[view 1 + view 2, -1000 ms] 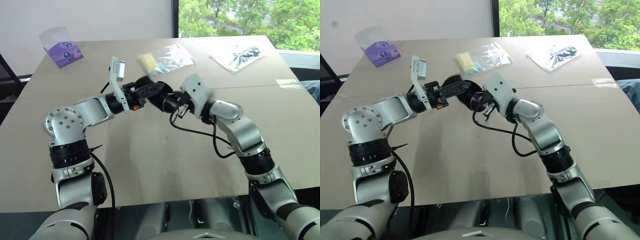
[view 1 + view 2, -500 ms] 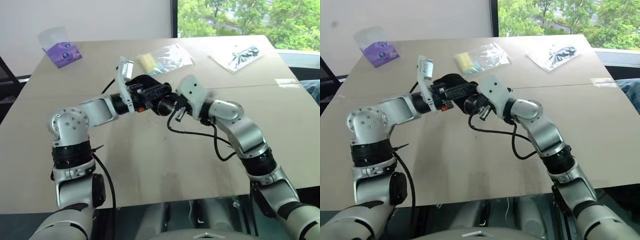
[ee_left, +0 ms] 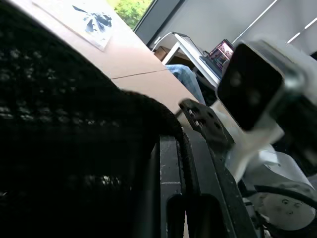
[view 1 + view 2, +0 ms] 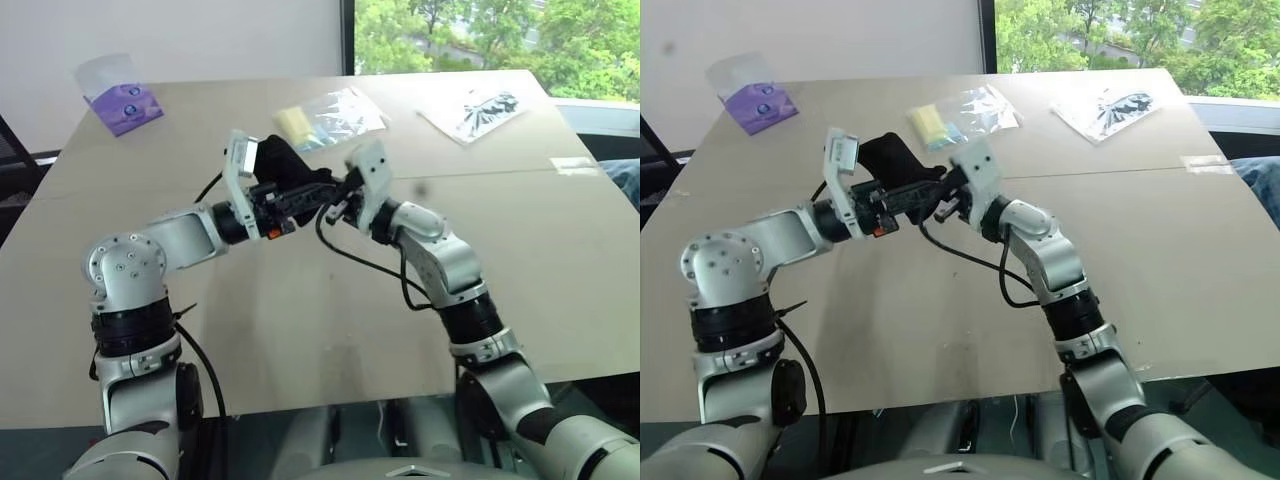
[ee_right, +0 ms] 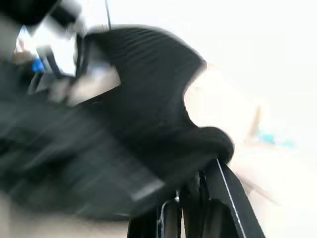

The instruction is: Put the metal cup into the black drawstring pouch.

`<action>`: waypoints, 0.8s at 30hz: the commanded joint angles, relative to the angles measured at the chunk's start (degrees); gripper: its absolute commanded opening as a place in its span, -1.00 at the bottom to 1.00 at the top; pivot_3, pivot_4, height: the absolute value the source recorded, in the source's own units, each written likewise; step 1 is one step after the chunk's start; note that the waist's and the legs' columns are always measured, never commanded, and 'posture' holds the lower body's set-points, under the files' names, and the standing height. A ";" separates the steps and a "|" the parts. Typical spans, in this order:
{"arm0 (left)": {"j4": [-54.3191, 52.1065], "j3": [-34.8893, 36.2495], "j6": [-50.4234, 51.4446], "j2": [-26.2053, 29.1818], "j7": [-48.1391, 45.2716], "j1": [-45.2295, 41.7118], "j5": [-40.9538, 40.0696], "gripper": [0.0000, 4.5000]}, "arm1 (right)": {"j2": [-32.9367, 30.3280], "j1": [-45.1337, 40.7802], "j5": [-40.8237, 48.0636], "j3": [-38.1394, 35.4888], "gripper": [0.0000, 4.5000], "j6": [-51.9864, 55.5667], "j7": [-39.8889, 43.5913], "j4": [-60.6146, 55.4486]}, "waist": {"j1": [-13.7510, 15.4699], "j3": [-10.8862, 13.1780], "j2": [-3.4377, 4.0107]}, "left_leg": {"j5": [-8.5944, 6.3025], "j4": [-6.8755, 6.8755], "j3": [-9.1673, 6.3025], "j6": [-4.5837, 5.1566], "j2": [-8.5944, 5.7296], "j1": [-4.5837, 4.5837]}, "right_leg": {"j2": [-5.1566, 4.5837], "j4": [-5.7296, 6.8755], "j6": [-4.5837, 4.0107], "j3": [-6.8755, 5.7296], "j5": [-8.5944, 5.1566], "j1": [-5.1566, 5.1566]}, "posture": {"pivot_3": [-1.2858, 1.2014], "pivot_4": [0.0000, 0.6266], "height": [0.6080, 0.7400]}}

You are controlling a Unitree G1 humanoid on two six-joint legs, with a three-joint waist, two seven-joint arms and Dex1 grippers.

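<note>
Both arms have drawn together since a second ago, the right gripper (image 4: 335,195) swinging in toward the left gripper (image 4: 290,190). From the head, the black drawstring pouch (image 4: 892,158) hangs between them above the bench (image 4: 300,320), near the yellow packet (image 4: 294,123). Each wrist view adds that its fingers (image 3: 171,198) are pinched closed on pouch fabric. Whether the metal cup is inside, I cannot tell.

Pouch (image 4: 895,160) held above bench (image 4: 1160,240) centre, my left claw (image 4: 908,198) and right claw (image 4: 940,192) meeting on it. Behind: packet (image 4: 758,102) far left, bags (image 4: 960,115) centre, sheet (image 4: 1110,108) right.
</note>
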 commanded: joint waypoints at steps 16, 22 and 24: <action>4.85 4.73 -5.37 -9.53 13.01 -2.40 -4.63 -1.00 | -6.29 1.78 -17.25 13.81 -0.70 -18.78 2.49 4.43 | -0.12 -0.01 -0.02 | 0.00 -0.02 0.02 0.00 0.02 -0.01 | 0.01 -0.09 0.00 0.00 0.00 0.01 | 0.03 -0.52 1.00; 11.37 4.37 -8.31 -3.00 6.54 -2.63 0.70 -1.00 | -12.87 6.39 -10.82 9.71 0.35 -0.94 6.76 -14.61 | 0.23 0.00 0.00 | 0.00 -0.01 -0.05 0.00 0.00 -0.01 | 0.01 -0.10 0.00 -0.06 0.00 0.04 | 0.03 -0.52 1.00; 12.83 3.82 -9.45 -1.94 4.87 -3.48 1.99 -1.00 | -14.74 6.65 -7.46 7.56 0.52 3.80 7.75 -19.89 | 0.31 0.00 0.00 | 0.00 -0.01 -0.08 0.00 -0.02 -0.03 | 0.00 -0.12 0.00 -0.08 0.00 0.04 | 0.03 -0.52 1.00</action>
